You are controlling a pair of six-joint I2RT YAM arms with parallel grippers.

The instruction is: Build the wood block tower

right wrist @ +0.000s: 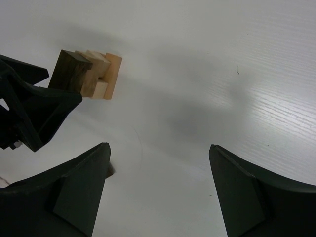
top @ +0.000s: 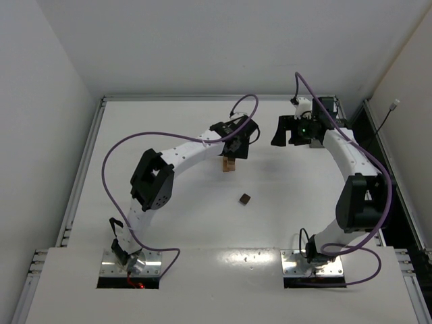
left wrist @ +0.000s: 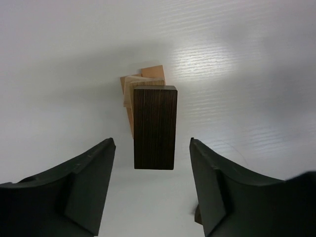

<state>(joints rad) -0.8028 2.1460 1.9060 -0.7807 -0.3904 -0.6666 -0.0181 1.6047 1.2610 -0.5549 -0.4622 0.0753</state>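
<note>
A flat white table [top: 182, 226] with pale walls on three sides carries the whole scene. The white-and-black left arm [top: 177, 156] stretches from its base at the near edge towards the middle of the table. The matching right arm [top: 351, 158] rises along the right side and bends inwards at the far end. The left gripper [left wrist: 151, 145] hangs directly over the tower, with its two black fingers [left wrist: 89, 187] spread at a moderate width. One finger stands on each side of the top block, with a clear gap at both faces, so it grips nothing. The right gripper [right wrist: 159, 146] is spread wide over bare table, well to the right of the tower and holding nothing. The tower [top: 229, 164], a narrow column of small wooden pieces, stands near the middle of the table under the left gripper. Its top piece is a dark brown block [left wrist: 155, 127] with visible grain. Below it are light tan oblong blocks, twisted slightly out of line with one another so that their corners stick out. A single loose dark brown cube [top: 244, 198] lies on the table nearer the arm bases and a little to the right, apart from the tower.
</note>
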